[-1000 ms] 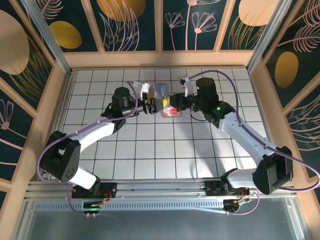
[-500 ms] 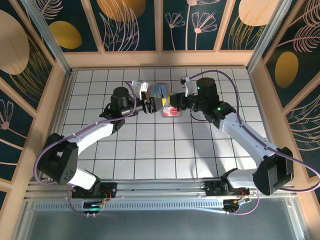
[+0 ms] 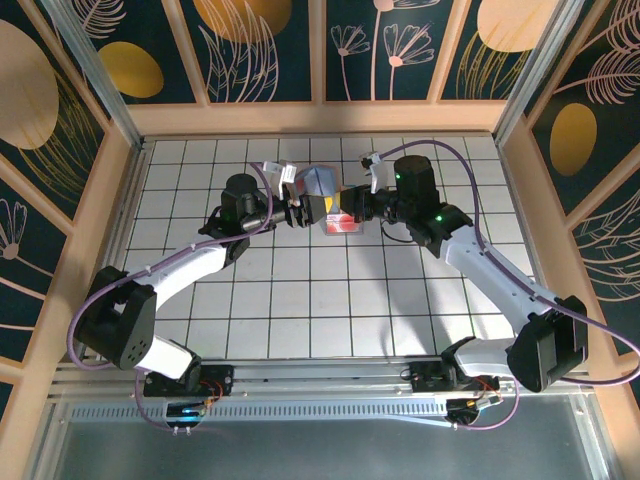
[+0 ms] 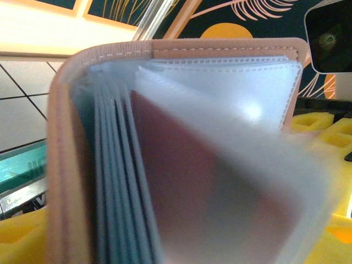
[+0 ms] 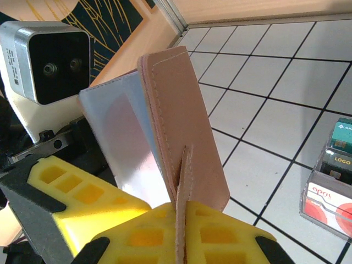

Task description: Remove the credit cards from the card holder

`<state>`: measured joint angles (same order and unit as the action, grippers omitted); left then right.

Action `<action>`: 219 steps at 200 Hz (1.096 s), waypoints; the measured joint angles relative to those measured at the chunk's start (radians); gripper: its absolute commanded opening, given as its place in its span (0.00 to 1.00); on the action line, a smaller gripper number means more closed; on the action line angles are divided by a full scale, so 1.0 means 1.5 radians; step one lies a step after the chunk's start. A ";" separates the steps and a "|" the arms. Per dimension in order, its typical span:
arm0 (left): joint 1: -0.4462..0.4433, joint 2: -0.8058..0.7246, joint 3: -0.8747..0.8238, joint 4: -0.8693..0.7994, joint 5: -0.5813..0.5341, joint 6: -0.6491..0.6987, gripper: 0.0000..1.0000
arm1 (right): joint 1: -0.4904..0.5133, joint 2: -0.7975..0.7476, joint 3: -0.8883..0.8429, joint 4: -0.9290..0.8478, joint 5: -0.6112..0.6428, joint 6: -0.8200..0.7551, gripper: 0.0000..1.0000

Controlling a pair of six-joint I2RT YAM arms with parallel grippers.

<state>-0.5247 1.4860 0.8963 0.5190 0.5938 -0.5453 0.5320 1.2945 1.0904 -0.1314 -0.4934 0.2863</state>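
The tan card holder (image 3: 318,186) is held up above the tiles between both grippers. My right gripper (image 3: 346,206) is shut on its side tab (image 5: 181,181), with the tan cover (image 5: 181,110) standing upright above the yellow pads. My left gripper (image 3: 298,212) faces it from the left, open. The holder's clear sleeves (image 4: 231,93) fan out between its fingers, and a dark red card (image 4: 176,165) shows blurred inside one sleeve. Other credit cards (image 5: 330,201) stand in a clear box on the tiles under the grippers, a red one (image 3: 342,226) at the front.
A teal card (image 4: 19,168) stands in the clear box behind the red one. Wooden walls (image 3: 118,200) close in the tiled floor on three sides. Open tiles (image 3: 320,300) stretch between the arms toward the near edge.
The holder's sleeves have shifted a little between the grippers. Both arms have stayed almost where they were.
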 measured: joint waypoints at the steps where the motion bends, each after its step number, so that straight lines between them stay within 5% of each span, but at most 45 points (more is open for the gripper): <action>1: 0.000 0.000 0.000 0.000 0.000 -0.001 0.79 | 0.000 0.000 0.000 0.000 0.000 0.000 0.00; 95: 0.000 0.000 0.000 -0.003 -0.001 -0.001 0.59 | -0.003 0.000 -0.009 0.015 0.005 0.003 0.00; 146: 0.001 -0.001 0.000 -0.021 -0.008 0.007 0.27 | -0.021 -0.001 -0.023 0.022 0.004 0.012 0.00; 181: 0.002 -0.009 -0.001 -0.035 -0.025 0.013 0.16 | -0.023 -0.001 -0.024 0.030 -0.001 0.018 0.00; 219: 0.001 -0.012 -0.001 -0.040 -0.028 0.015 0.11 | -0.023 -0.002 -0.025 0.046 -0.009 0.027 0.37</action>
<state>-0.5236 1.4677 0.8955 0.4591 0.5518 -0.5232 0.4969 1.2919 1.0534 -0.0624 -0.5072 0.3267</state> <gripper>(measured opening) 0.145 0.297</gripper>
